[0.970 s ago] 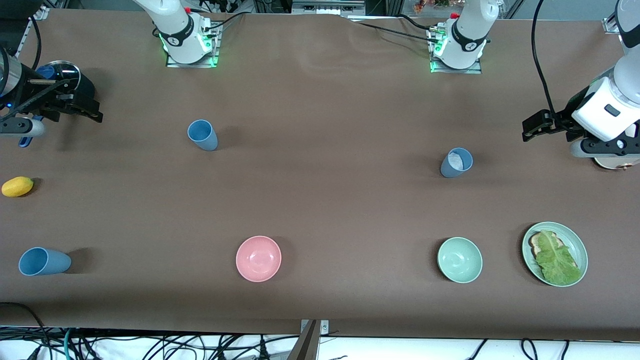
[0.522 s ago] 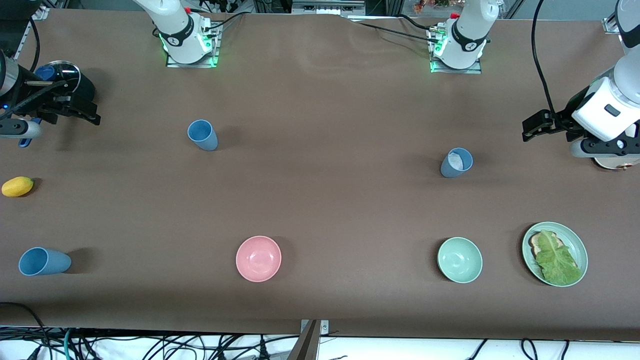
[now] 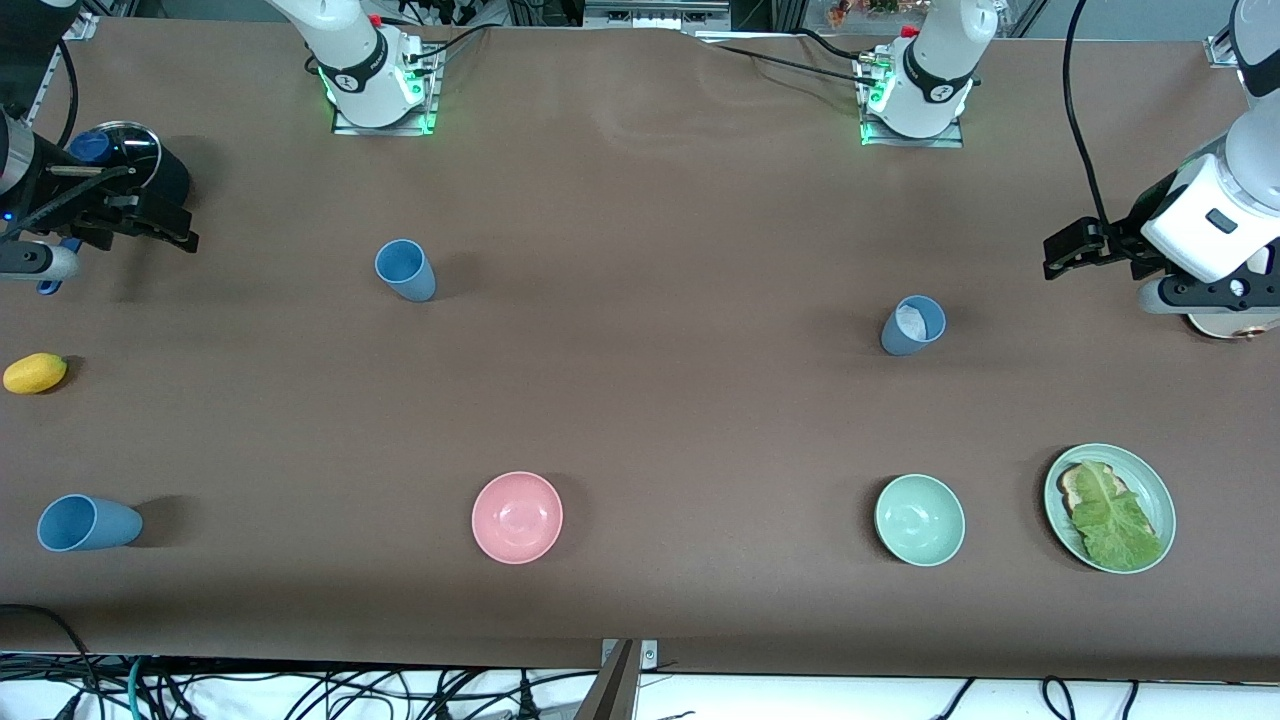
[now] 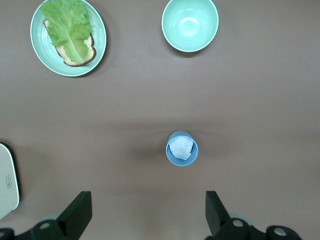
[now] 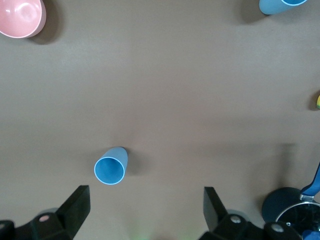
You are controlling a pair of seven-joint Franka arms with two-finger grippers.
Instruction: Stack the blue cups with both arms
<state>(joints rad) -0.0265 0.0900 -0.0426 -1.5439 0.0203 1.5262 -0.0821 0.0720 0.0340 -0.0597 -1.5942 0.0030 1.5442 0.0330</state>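
Observation:
Three blue cups stand apart on the brown table. One cup (image 3: pixel 405 270) stands toward the right arm's end and also shows in the right wrist view (image 5: pixel 110 167). One cup with a white patch inside (image 3: pixel 912 325) stands toward the left arm's end and also shows in the left wrist view (image 4: pixel 182 148). The third cup (image 3: pixel 88 523) stands near the front camera at the right arm's end. My right gripper (image 3: pixel 160 222) is open and empty, high over the table's right-arm end. My left gripper (image 3: pixel 1056 256) is open and empty, high over the left-arm end.
A pink bowl (image 3: pixel 517 517), a mint-green bowl (image 3: pixel 919 520) and a green plate (image 3: pixel 1159 491) with bread and lettuce stand near the front camera. A lemon (image 3: pixel 34 372) and a dark round pot (image 3: pixel 135 160) are at the right arm's end. A pale object (image 3: pixel 1235 326) lies under the left arm.
My right gripper has drifted slightly toward the table's right-arm end. The left arm and the cups have barely moved.

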